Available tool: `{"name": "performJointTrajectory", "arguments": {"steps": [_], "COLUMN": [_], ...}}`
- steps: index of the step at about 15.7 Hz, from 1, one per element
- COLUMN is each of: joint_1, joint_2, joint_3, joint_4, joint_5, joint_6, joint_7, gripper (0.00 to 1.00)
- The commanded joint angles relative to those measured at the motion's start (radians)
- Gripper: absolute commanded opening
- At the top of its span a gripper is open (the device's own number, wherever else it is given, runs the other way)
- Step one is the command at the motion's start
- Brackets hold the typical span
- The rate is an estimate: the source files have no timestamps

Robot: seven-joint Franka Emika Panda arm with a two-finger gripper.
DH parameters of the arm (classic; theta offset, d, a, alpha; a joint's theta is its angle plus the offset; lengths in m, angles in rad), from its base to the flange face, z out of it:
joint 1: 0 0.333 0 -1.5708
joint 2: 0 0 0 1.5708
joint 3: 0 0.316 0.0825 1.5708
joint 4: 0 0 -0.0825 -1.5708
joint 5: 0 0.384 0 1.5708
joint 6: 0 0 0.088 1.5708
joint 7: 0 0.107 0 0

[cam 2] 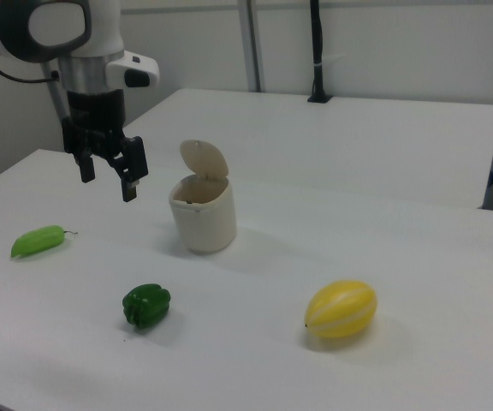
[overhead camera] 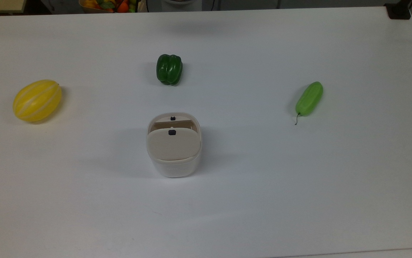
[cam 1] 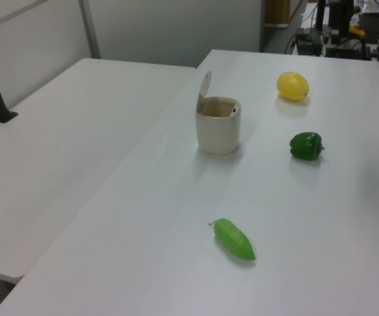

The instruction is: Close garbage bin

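White table [overhead camera: 299,186]. Garbage bin [overhead camera: 174,157] at centre of top view, slightly below the middle; white rounded-square body, upright. Beige lid [overhead camera: 172,144] raised: stands up on its hinge in left view [cam 1: 204,85] and right view [cam 2: 204,158], opening uncovered. Small dark button [overhead camera: 172,132] on the lid; a second dark spot at the bin's upper rim in top view, possibly a latch, hard to tell.

Gripper [cam 2: 107,178] in upper left of right view, hanging above the table, fingers apart, nothing between them. Positioned to the right view's left of the bin, apart from it, roughly level with the lid.

Green bell pepper [overhead camera: 169,69] above the bin in top view, near but not touching. Yellow striped melon [overhead camera: 37,100] at far left of top view, well apart from the bin. Light green elongated pepper [overhead camera: 309,98] with thin stem at right of top view, also well apart.

Left view: bin [cam 1: 218,125] at upper centre, melon [cam 1: 293,85] beyond it at upper right, bell pepper [cam 1: 306,145] at right, light green pepper [cam 1: 234,239] at lower centre. Second white table [cam 1: 64,131] alongside at left.

Right view: bell pepper [cam 2: 146,306] lower left, melon [cam 2: 341,310] lower right.
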Motion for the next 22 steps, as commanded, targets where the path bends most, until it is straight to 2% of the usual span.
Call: {"name": "performJointTrajectory", "arguments": {"steps": [1, 12, 13, 14, 16, 18, 20, 22], "joint_1": [0.000, 0.002, 0.002, 0.002, 0.000, 0.002, 0.002, 0.002], "joint_2": [0.024, 0.031, 0.033, 0.031, 0.031, 0.031, 0.033, 0.039], "joint_3": [-0.003, -0.001, -0.001, -0.003, -0.003, -0.003, -0.003, -0.003], "joint_4": [0.044, 0.044, 0.044, 0.044, 0.044, 0.044, 0.044, 0.045], "joint_5": [-0.030, -0.017, -0.017, -0.017, -0.017, -0.015, -0.015, -0.017], "joint_6": [-0.039, -0.042, -0.041, -0.041, -0.047, -0.047, -0.041, -0.035], "joint_7": [-0.002, -0.010, -0.013, -0.025, -0.053, -0.055, -0.055, -0.055], "gripper": [1.00, 1.00, 0.98, 0.92, 0.71, 0.44, 0.25, 0.19]}}
